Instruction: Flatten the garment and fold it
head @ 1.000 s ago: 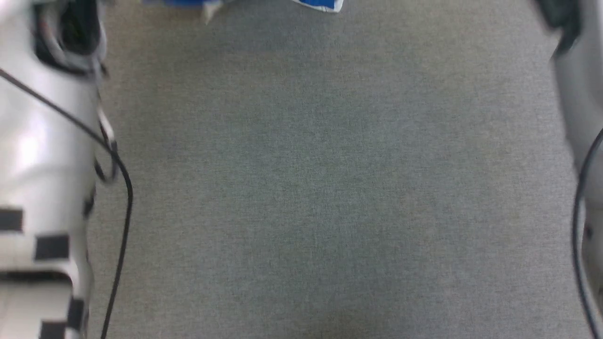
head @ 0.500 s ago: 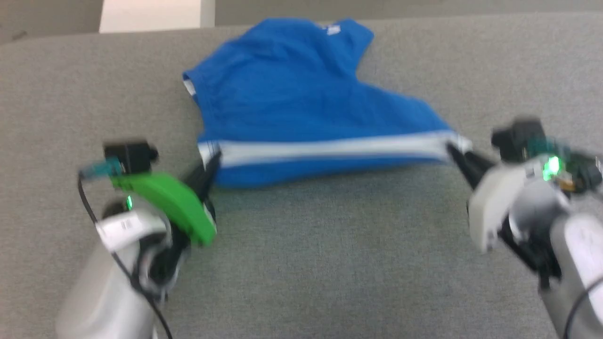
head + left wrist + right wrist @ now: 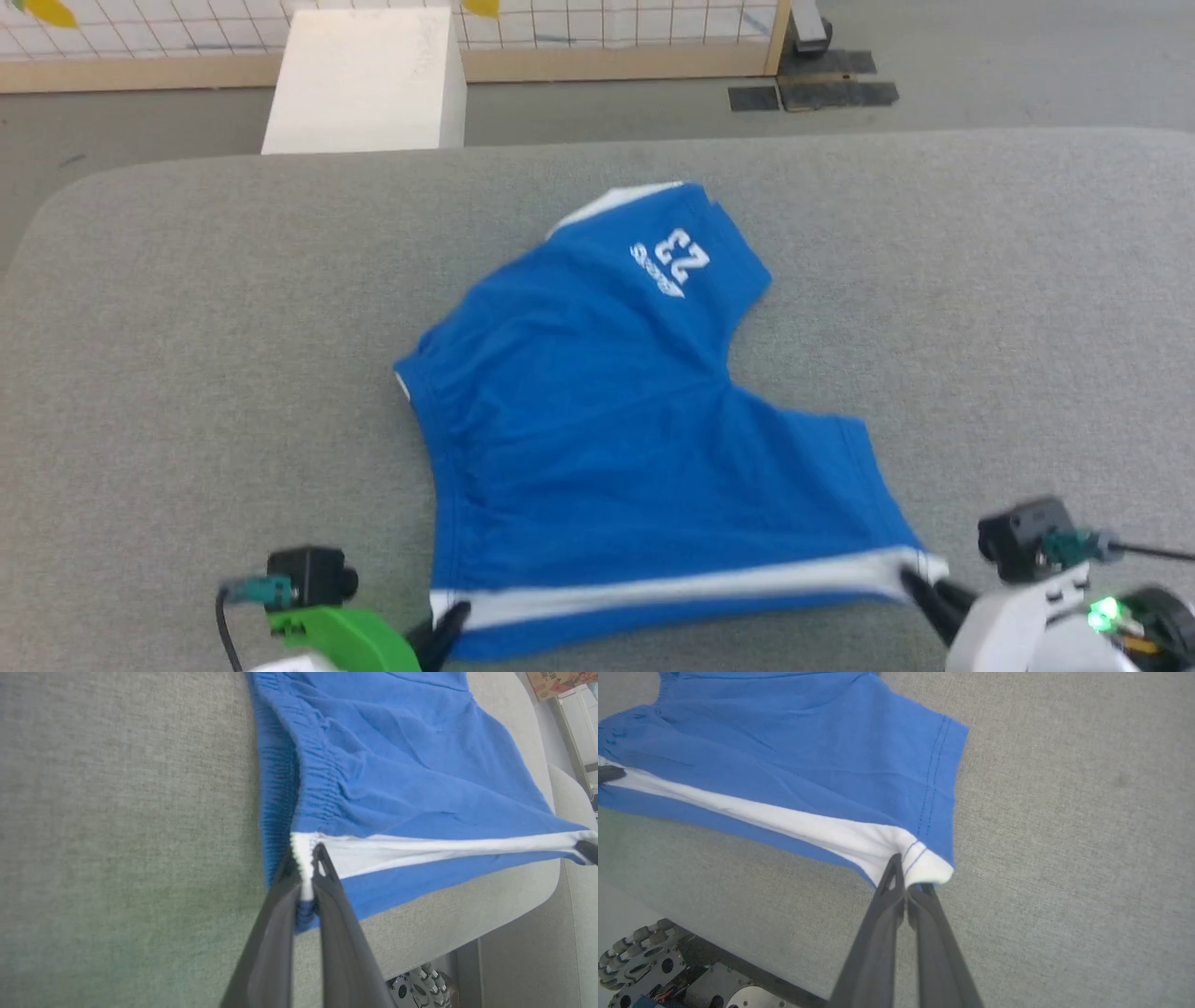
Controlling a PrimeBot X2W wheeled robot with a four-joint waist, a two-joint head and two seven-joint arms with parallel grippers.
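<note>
Blue, soft matte knit makes up the shorts (image 3: 635,448). In the head view they lie spread on the grey woven-cloth tabletop (image 3: 187,327), from close to its far edge down toward the robot. The tabletop's far corners are rounded. One leg points toward the far edge and bears a white print (image 3: 674,261): "23", upside down, over a smaller word too small to read. A white stripe (image 3: 672,590) runs along the near side of the shorts. The left gripper (image 3: 450,623) meets the stripe's left end and the right gripper (image 3: 913,582) meets its right end. Past the far edge stand a plain white box (image 3: 364,79) and a wire grid panel (image 3: 607,23) in a pale wooden frame.

In the left wrist view, the two long dark fingers are pressed together on the end of the stripe, with white cloth showing between their tips. The gathered, ribbed elastic waistband (image 3: 317,784) meets the stripe right there. The stripe runs taut to the right, where the other gripper's dark tip holds it. Roller wheels (image 3: 420,985) of the robot's base show below the tabletop's rounded near edge.

In the right wrist view, the fingers are likewise closed, pinching the white corner where the stripe reaches the leg hem (image 3: 934,774). That hem carries two parallel rows of stitching. The cloth rises slightly off the grey weave toward the tips.
</note>
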